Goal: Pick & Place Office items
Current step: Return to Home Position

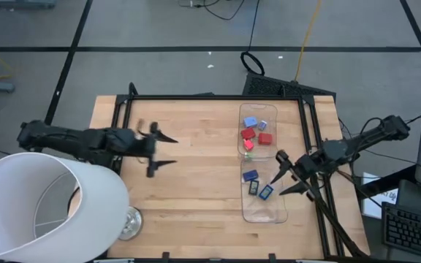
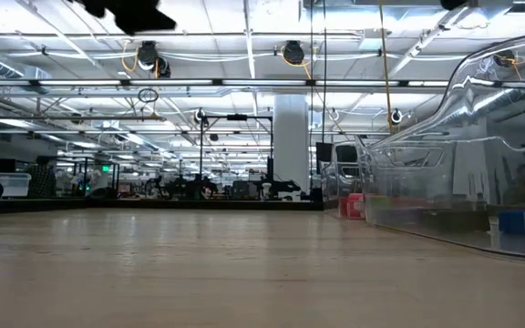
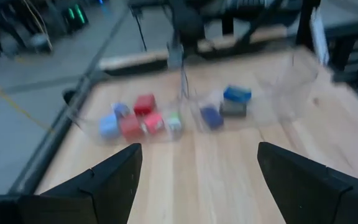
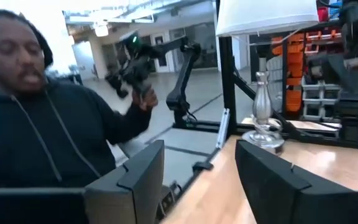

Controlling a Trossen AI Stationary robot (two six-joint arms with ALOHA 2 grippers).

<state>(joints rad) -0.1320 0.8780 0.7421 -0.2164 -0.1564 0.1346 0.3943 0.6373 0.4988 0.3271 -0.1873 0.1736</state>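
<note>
Items (image 1: 248, 134) lie in the tray (image 1: 265, 212) beside your right end effector (image 1: 283, 174), part open and empty; left end effector (image 1: 168, 150), wide open, sits well apart.

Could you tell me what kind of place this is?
Probably a robotics lab in a large industrial hall: exposed ceiling pipes, rows of workstations behind the wooden table, a yellow cable across the floor.

White lampshade (image 1: 42, 204) overhangs the wooden table (image 1: 196, 183) corner; clear bins (image 1: 264, 210) on the opposite side; person in a dark hoodie (image 4: 36, 137) beyond.
</note>
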